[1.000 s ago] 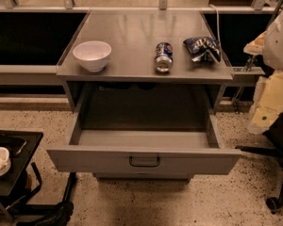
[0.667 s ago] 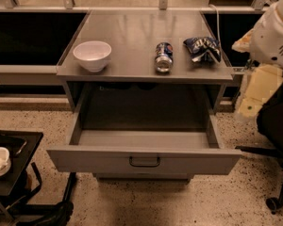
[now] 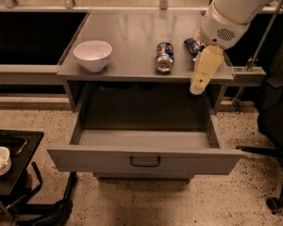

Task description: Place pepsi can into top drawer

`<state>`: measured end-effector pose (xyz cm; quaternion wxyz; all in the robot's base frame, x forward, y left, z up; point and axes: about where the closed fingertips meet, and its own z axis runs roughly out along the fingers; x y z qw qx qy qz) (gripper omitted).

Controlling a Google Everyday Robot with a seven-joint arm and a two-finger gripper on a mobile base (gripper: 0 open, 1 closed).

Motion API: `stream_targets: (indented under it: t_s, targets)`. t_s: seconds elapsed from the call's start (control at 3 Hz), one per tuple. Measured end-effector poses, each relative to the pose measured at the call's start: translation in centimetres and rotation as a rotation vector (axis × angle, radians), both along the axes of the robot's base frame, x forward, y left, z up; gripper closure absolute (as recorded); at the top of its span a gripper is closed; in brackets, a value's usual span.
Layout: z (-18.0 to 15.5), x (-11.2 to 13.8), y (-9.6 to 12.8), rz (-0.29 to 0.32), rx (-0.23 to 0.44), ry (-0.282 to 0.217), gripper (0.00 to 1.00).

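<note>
One pepsi can (image 3: 164, 56) is lying upper centre, and one top drawer (image 3: 144, 160) is standing open below. One gripper (image 3: 201, 75) is hanging upper right; it is open.

Likely an office or lab workspace: a grey metal cabinet (image 3: 132, 36) on speckled hard floor (image 3: 226, 197), with a black wheeled office chair (image 3: 278, 126) at right. The cream gripper (image 3: 198, 84) hangs by the cabinet's right front edge.

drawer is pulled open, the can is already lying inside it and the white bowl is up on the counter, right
No: the can is not in the drawer. The camera view shows it lying on its side on the counter, right of the white bowl. The drawer is pulled open. The gripper hangs at the counter's right front edge.
</note>
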<state>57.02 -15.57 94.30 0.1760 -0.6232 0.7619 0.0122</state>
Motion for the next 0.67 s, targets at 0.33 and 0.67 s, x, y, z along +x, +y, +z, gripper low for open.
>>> stream_targets:
  t_s: [0.33,0.67]
  targets:
    - [-3.07,7.78,5.44,-0.004,-0.031,-0.012,0.0]
    - [-3.07,7.78,5.44,-0.004,-0.031,-0.012,0.0]
